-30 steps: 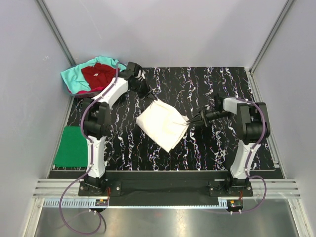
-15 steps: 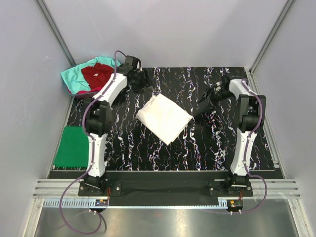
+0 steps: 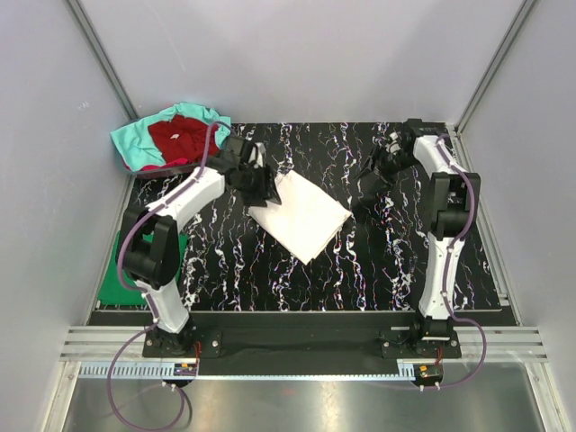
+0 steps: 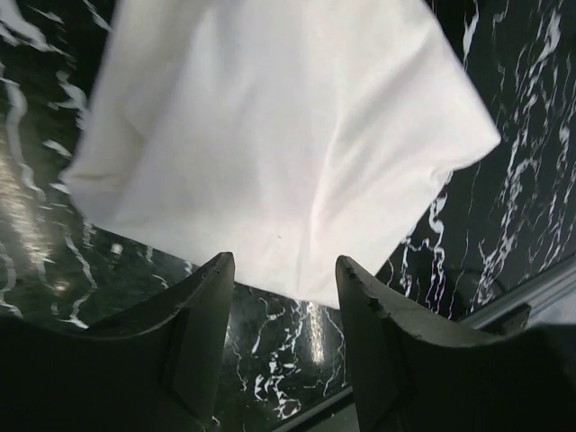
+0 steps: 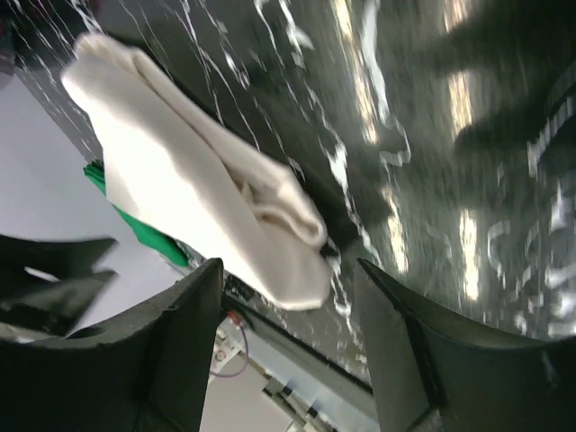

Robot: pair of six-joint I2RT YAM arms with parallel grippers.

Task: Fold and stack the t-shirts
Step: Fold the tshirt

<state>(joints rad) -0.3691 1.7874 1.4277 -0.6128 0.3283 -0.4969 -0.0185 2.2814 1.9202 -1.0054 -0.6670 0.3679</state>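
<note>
- The left gripper (image 4: 285, 265) is standing spread, its two dark fingers (image 4: 202, 315) well apart with nothing pinched between them.
- In the left wrist view, the near edge of the white t-shirt (image 3: 304, 216) is showing just past those fingertips, and the cloth is filling most of the view beyond them.
- From above, this claw is hanging at the far-left corner of the white t-shirt. It is not touching the cloth.
- The right gripper (image 5: 288, 267) is also standing spread, with its fingers (image 5: 396, 333) wide apart and gripping nothing.
- It is sitting near the white t-shirt's right corner but apart from it, with a strip of bare table between them. It is pointing down and to the left from the far-right part of the table.
- In the right wrist view, the shirt's layered folded edge is facing this claw.
- The white t-shirt is lying folded into a flat rectangle, turned askew, on the black marbled table (image 3: 405, 261). It is near the middle, between the two claws.
- The green t-shirt (image 3: 112, 283) is lying flat at the table's left edge, partly hidden behind the left arm's elbow.
- The teal t-shirt (image 3: 133, 144) is lying crumpled in a heap at the far-left corner.
- The dark red t-shirt (image 3: 180, 135) is resting on top of the teal one.
</note>
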